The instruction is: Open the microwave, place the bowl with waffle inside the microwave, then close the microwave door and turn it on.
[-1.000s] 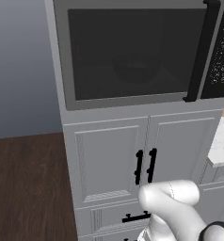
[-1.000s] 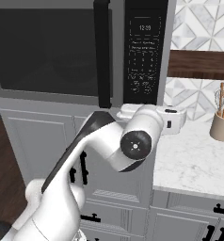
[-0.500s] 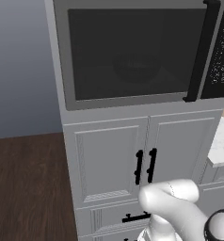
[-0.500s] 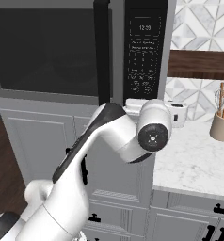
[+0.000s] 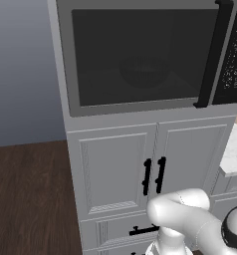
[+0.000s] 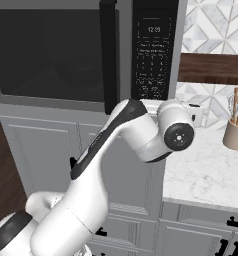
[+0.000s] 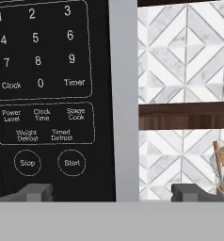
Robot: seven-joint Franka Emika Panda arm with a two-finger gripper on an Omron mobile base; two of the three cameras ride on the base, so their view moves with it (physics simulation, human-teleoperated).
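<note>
- The microwave door (image 5: 140, 55) is shut, its long black handle (image 5: 210, 55) upright at its right edge.
- The bowl (image 5: 143, 71) sits inside the microwave (image 6: 86, 50), dimly visible through the dark glass.
- The gripper (image 7: 111, 192) is raised before the button panel (image 7: 43, 94), close to it, its jaws spread wide and holding nothing.
- One fingertip (image 7: 36, 192) sits low-left of the Start button (image 7: 71, 163), the other over the tiled wall (image 7: 184, 56).
- A utensil holder (image 6: 236, 134) stands on the marble counter (image 6: 206, 170), right of the microwave.
</note>
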